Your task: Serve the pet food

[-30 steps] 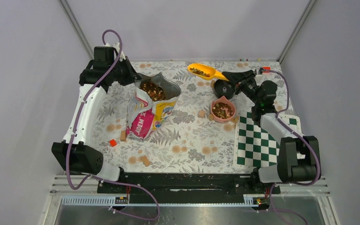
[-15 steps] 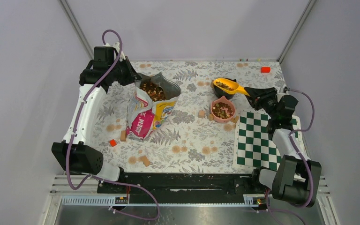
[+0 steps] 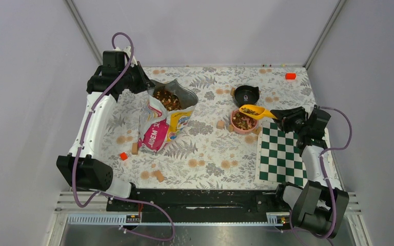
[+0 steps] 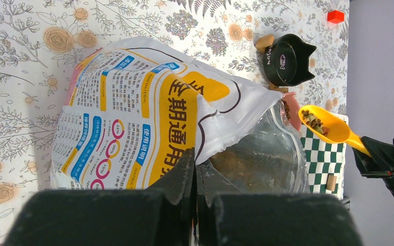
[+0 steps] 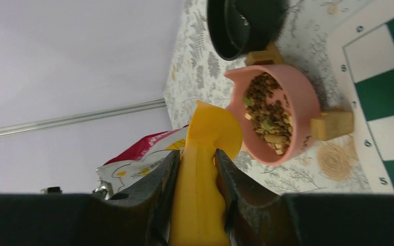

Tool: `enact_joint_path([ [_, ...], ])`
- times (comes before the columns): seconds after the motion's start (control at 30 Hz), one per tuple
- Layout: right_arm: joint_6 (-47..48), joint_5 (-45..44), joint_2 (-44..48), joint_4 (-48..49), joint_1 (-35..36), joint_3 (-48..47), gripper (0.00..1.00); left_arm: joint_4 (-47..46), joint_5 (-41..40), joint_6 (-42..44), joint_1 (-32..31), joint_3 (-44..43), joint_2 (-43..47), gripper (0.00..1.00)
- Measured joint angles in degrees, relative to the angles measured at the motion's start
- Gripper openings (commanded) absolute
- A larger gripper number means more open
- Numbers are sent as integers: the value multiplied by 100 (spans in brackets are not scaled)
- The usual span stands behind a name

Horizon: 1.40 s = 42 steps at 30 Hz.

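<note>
From above, the left pincer (image 3: 148, 87) is pinched shut on the rim of the bag (image 3: 166, 120); I take it that this keeps the bag upright and its mouth open. Kibble (image 3: 166, 100) shows in that mouth, just beside the pincer. The right pincer (image 3: 283, 117) is partly closed around the handle of the scoop (image 3: 254, 111); the loaded end reaches out ahead of it over the pink bowl (image 3: 234, 127), which already holds kibble. The scoop looks about level, probably so nothing spills before it is tipped. The black bowl (image 3: 247, 95) sits farther ahead and looks empty; the board (image 3: 282, 154) lies beneath and behind this pincer. I count one bag, one scoop, two bowls and two red blocks (image 3: 290, 76): one well beyond the right pincer, one well on the near side of the left. There are at least five cubes (image 3: 220, 124), scattered; the rest I can't count surely.

From the left wrist, the fingertips meet on the bag's folded rim, with no gap showing; the bag's printed face stretches away ahead of them. The scoop, with kibble in it, hangs off to one side with the right pincer behind it.

From the right wrist, both fingers (image 5: 169, 169) press against the yellow handle, one on each side. The pink bowl lies ahead and a little aside of the scoop's tip, with only a shallow layer of kibble, so serving doesn't look done yet. One cube touches its wall; another sits between the two bowls.
</note>
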State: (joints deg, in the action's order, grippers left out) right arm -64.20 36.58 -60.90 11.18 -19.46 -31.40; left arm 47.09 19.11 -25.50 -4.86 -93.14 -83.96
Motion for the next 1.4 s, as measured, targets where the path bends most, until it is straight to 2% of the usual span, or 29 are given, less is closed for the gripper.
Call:
enact_joint_path([
  [0.47,1381,-511,-162,-1744,94,-813,0,0,0,4,0,0,0,0],
  [0.8,2361,-1705,-376,-3080,977,-2116,0,-2,-2,17,0,2,0,0],
  [1.17,3108,-2946,-586,-4223,1679,-3042,0,-2,0,20,0,2,0,0],
  [1.3,3289,-3178,-586,-4463,1851,-3311,0,0,13,17,0,2,0,0],
  [1.4,3403,-2931,-586,-4450,1882,-3506,0,-11,55,-4,0,20,0,0],
])
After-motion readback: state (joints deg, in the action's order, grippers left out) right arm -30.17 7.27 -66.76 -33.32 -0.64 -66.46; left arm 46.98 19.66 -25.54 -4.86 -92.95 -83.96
